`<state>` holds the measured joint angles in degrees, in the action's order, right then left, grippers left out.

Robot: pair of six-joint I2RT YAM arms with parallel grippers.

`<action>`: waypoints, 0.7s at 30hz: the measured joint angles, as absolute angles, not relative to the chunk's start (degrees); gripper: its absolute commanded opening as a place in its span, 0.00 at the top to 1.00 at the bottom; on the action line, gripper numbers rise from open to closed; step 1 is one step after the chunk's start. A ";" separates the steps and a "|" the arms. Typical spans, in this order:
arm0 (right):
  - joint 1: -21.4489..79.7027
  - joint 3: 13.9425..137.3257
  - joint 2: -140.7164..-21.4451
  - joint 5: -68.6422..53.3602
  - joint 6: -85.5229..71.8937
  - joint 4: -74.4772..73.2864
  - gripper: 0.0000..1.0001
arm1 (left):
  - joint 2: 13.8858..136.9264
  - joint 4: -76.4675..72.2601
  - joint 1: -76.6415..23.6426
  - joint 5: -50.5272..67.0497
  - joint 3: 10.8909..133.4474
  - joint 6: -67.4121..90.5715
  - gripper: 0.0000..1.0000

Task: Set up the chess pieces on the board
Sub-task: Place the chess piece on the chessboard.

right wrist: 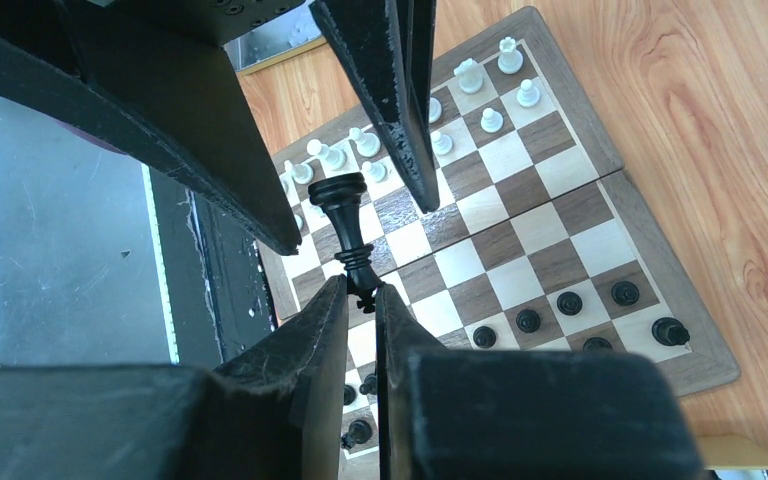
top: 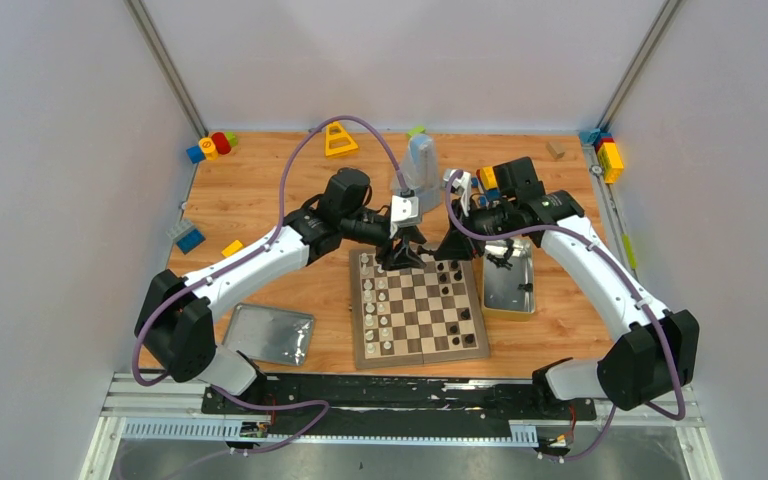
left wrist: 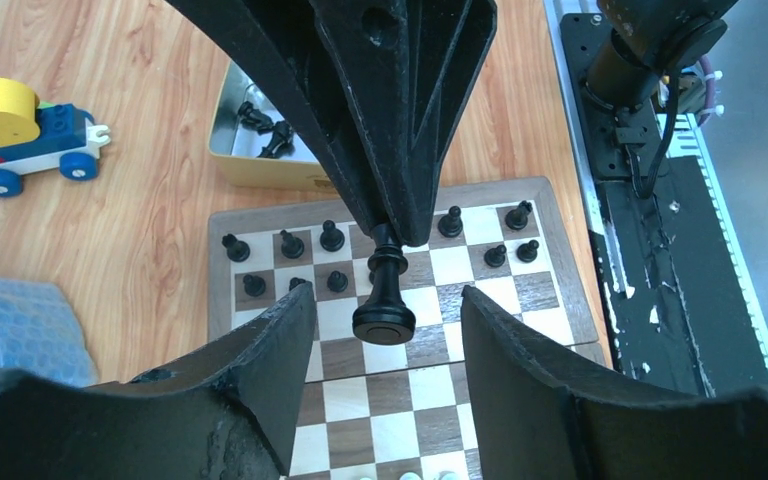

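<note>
My right jaws pinch a tall black piece (right wrist: 348, 225) by its top over the board (right wrist: 520, 230). My left jaws stand spread beside it.

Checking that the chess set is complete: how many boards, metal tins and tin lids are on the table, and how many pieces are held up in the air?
board: 1
metal tin: 1
tin lid: 1
black piece held in the right gripper: 1
Total: 4
</note>
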<state>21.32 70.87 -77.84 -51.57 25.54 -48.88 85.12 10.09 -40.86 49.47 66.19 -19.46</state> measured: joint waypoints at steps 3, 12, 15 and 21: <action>21.32 70.87 -77.78 -51.57 25.54 -48.82 0.99 | 85.03 10.11 -40.86 48.93 66.19 -19.46 0.39; 21.32 70.87 -77.78 -51.55 25.52 -48.75 0.99 | 84.68 10.04 -40.86 48.27 66.19 -19.44 0.53; 21.32 70.87 -77.78 -51.55 25.52 -48.75 0.99 | 84.68 10.04 -40.86 48.27 66.19 -19.42 0.58; 21.32 70.87 -77.78 -51.55 25.52 -48.73 0.97 | 84.68 10.07 -40.86 48.42 66.19 -19.44 0.71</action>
<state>21.32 70.87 -77.78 -51.55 25.52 -48.73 84.68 10.07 -40.86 48.42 66.19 -19.44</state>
